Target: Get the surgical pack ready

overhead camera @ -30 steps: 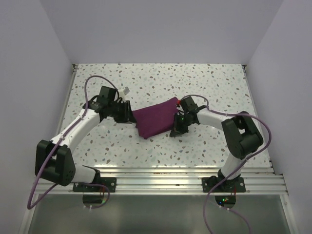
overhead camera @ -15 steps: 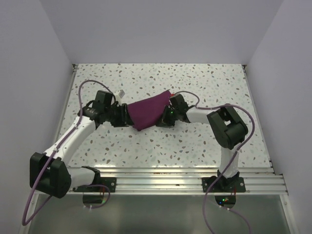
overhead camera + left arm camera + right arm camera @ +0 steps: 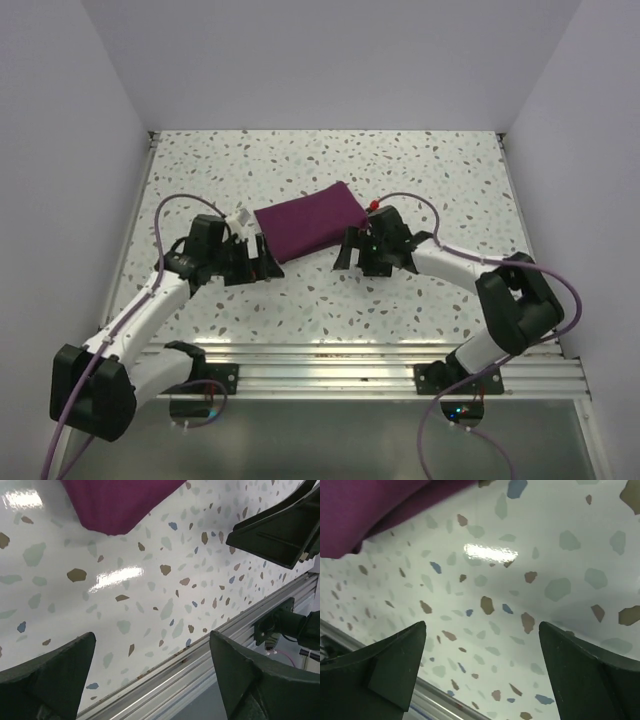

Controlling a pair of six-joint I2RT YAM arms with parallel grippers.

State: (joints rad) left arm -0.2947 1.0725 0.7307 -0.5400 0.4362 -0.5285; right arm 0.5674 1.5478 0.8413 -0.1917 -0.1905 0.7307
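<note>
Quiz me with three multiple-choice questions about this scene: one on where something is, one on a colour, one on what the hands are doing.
1. Where is the cloth bundle?
A. Lifted in the air
B. Lying on the speckled table
C. On the floor

2. What colour is the bundle?
A. White
B. Green
C. Plum purple

3. How are the left hand and the right hand?
A. Both open and empty
B. Both shut on the cloth
C. One shut on the cloth, one open

Answers:
1 B: the top view shows it lying on the tabletop.
2 C: every view shows it purple.
3 A: in each wrist view the fingers are spread, with only table between them.
</note>
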